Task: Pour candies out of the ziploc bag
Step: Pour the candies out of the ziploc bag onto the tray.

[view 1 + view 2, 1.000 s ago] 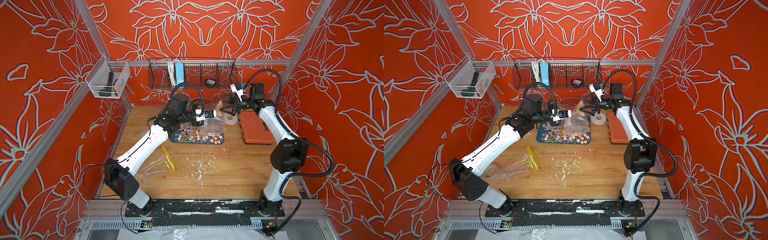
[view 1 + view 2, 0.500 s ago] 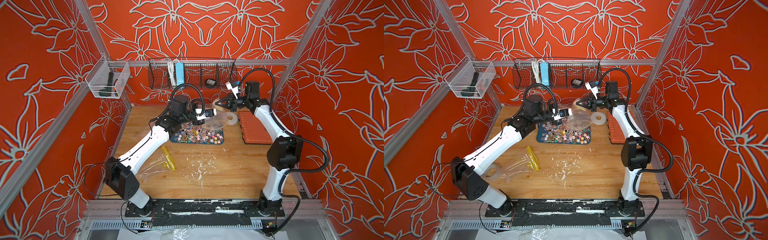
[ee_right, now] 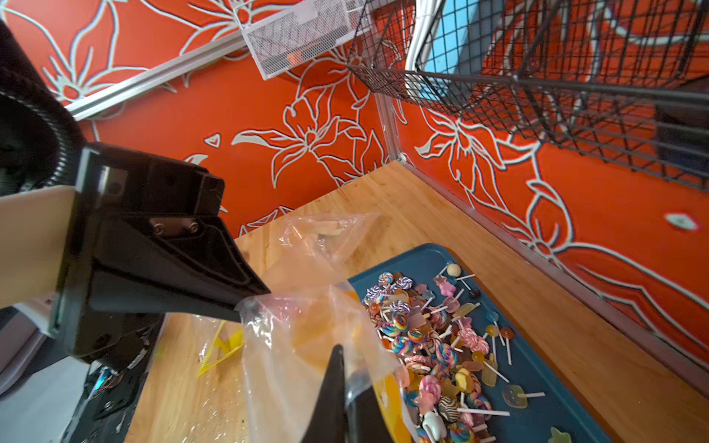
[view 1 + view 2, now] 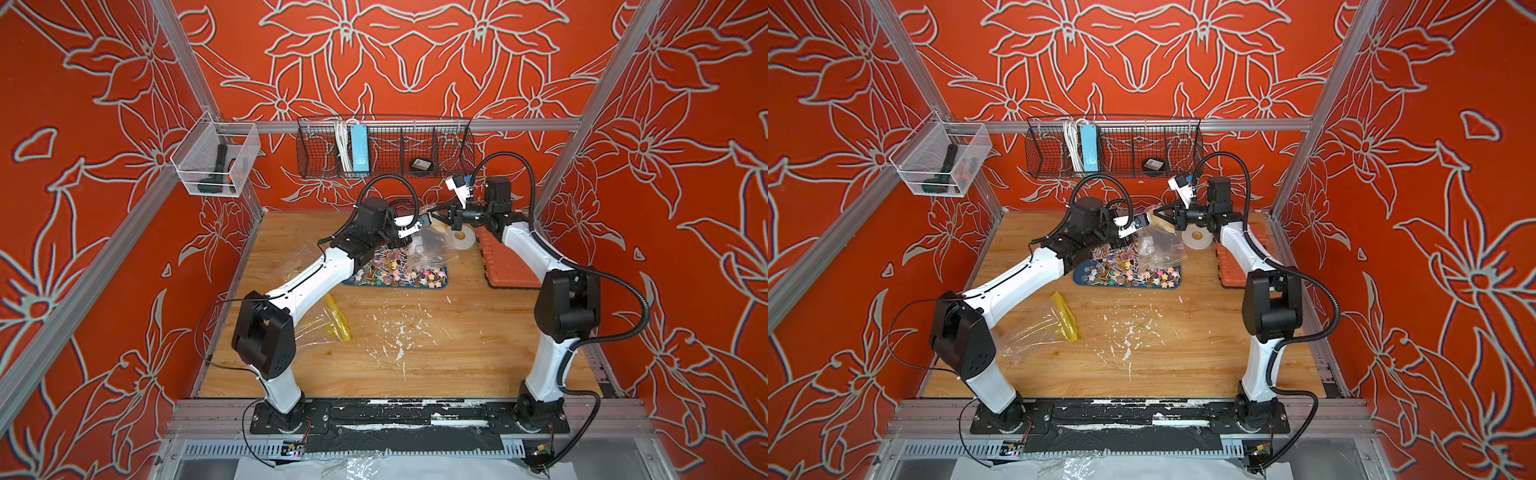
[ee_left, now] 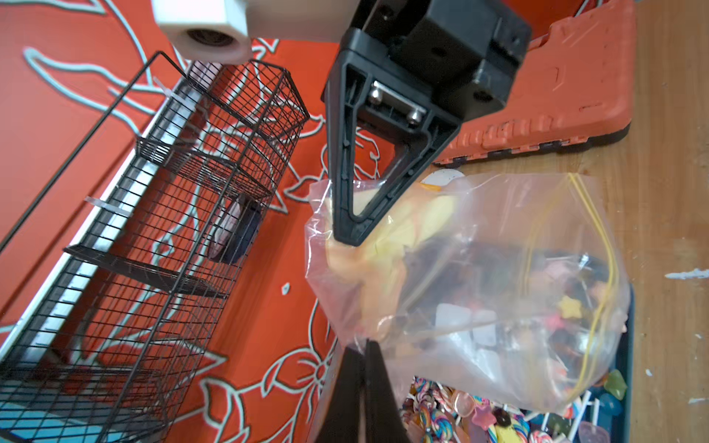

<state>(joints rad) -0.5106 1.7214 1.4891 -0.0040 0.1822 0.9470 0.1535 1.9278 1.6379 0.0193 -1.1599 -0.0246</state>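
The clear ziploc bag [image 4: 432, 249] [image 4: 1158, 249] hangs over the blue tray [image 4: 444, 279], stretched between both grippers. My left gripper [image 5: 364, 345] is shut on one corner of the bag [image 5: 479, 268]. My right gripper [image 3: 337, 351] [image 4: 434, 214] is shut on another corner of the bag [image 3: 307, 337], close to the left one. The candies [image 4: 395, 274] [image 3: 433, 345], small multicoloured lollipops on white sticks, lie heaped on the tray [image 3: 556, 383]. Some colours show through the film; I cannot tell whether they are inside the bag.
An orange case [image 4: 511, 262] lies right of the tray, with a white tape roll [image 4: 461, 239] behind the bag. A second empty bag with a yellow zip [image 4: 338, 320] lies near the left arm. A wire basket [image 4: 382, 149] hangs on the back rail and a clear bin [image 4: 214, 166] on the left rail.
My right gripper has moved slightly left to the bag and shut on its corner. The bag's upper end now hangs raised between both grippers. The left gripper stays shut.
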